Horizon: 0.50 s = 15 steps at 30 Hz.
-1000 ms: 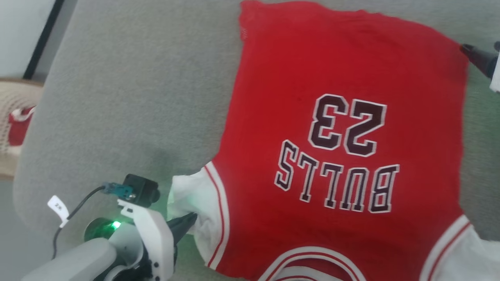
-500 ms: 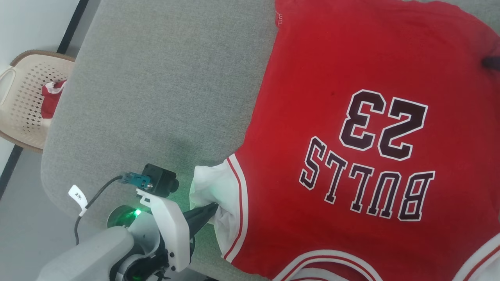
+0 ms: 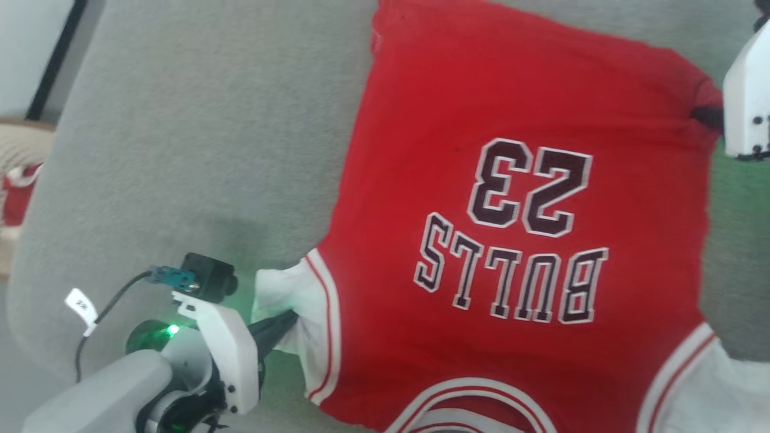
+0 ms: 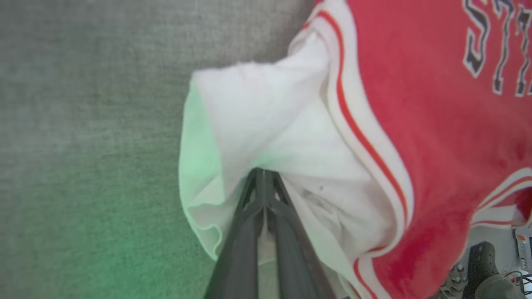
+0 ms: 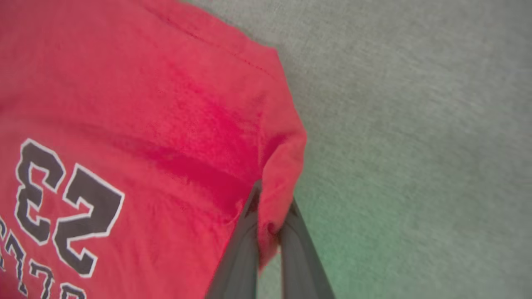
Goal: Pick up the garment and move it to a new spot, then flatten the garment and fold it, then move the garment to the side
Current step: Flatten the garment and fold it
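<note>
The garment [image 3: 523, 228], a red jersey with white sleeves and dark "BULLS 23" lettering, lies spread on a grey cushioned surface [image 3: 198, 144], lettering upside down to me. My left gripper [image 3: 287, 322] is shut on its white left sleeve [image 4: 266, 137] at the lower left. My right gripper [image 3: 704, 114] at the upper right edge is shut on the garment's red hem corner [image 5: 278, 174], which bunches between its fingers [image 5: 245, 232].
A beige perforated basket [image 3: 21, 162] holding something red stands off the surface at the far left. Bare grey cushion [image 5: 415, 104] stretches left of the garment and beyond its far right edge.
My right gripper has closed on the garment's hem corner, having stood open beside it a second ago. The head camera swung, shifting the picture. The left gripper keeps its hold on the sleeve.
</note>
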Motion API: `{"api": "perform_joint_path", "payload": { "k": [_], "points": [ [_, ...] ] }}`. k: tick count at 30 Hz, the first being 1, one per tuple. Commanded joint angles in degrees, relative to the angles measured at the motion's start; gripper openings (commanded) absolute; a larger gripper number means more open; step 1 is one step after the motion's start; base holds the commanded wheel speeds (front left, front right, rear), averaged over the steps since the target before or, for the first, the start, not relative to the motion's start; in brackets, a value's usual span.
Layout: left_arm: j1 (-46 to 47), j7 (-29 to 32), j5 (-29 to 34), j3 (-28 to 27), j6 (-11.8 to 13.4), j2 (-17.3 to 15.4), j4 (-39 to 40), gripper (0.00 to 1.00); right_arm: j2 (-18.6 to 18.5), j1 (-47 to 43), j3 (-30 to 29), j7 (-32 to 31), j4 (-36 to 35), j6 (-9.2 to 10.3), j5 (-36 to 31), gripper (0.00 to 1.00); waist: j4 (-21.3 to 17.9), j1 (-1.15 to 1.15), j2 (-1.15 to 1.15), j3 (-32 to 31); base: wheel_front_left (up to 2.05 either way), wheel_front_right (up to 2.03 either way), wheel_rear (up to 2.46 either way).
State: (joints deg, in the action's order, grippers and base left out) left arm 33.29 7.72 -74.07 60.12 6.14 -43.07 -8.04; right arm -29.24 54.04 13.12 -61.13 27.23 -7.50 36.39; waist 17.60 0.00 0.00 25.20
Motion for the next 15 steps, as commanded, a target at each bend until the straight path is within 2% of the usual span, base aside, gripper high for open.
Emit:
{"api": "perform_joint_path", "payload": {
  "k": [1,9,15],
  "points": [
    [0.4,-0.6,0.1,-0.9,1.7,0.1,-0.9,0.00,-0.2,-2.0,0.7,-0.7,-2.5,0.02,1.3,0.00,-3.1,0.00,0.00,-1.9,0.00,0.00,0.00],
    [-0.9,-0.7,0.2,-1.6,3.2,-3.5,1.7,0.00,-2.1,-11.3,0.1,-4.1,-15.3,0.05,7.2,0.00,-9.2,0.00,0.00,-4.5,0.00,0.00,0.00],
    [-1.9,-0.5,-0.4,-2.1,4.5,-6.2,4.2,0.00,-0.2,-23.1,-5.3,-7.0,-27.1,0.05,8.5,0.00,-14.0,0.00,0.00,-5.8,0.00,0.00,0.00]
  ]
}}
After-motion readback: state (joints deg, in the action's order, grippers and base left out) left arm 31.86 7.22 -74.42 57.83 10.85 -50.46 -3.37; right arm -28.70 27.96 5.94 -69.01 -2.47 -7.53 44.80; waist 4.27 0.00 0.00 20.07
